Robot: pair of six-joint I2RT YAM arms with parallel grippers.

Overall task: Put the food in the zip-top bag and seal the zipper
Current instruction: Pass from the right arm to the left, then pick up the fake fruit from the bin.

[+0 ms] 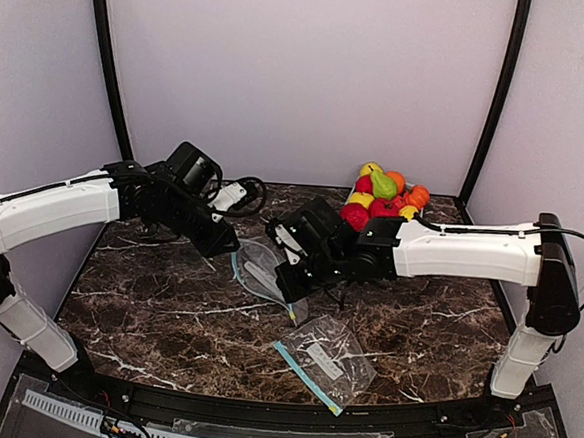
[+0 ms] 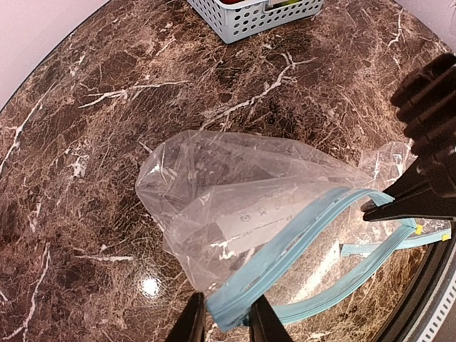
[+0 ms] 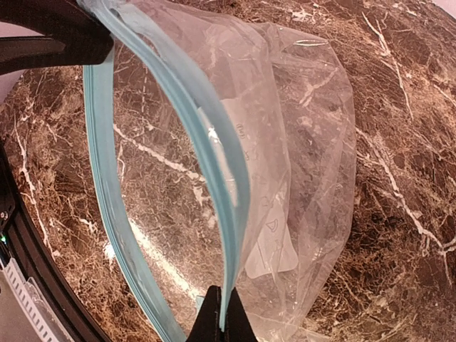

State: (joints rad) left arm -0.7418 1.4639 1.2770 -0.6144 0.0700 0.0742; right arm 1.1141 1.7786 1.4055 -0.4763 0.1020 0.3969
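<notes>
Both the left gripper (image 2: 221,317) and right gripper (image 3: 221,320) had jaws pinched on the blue zipper rim (image 3: 241,185) of the limp, crinkly clear bag (image 2: 235,185); pulled apart too hard, that slick thin film could slip free or tear. The glossy, rounded fruits (image 1: 384,193) sat heaped in the slatted basket (image 2: 249,18) at the far edge of the marbled table (image 1: 145,319).

**Materials and finish**

The clear thin-film plastic zip-top bag (image 2: 235,178) is crinkling and catching highlights. Its light-blue plastic zipper strip (image 3: 100,128) is looking smooth. The dark brown marble-patterned tabletop (image 2: 71,178) is showing a polished gloss, reflecting a bright spot. The light-blue slatted plastic basket (image 2: 249,18) is reading matt. The small toy fruits (image 1: 384,190) are shining glossy.
</notes>
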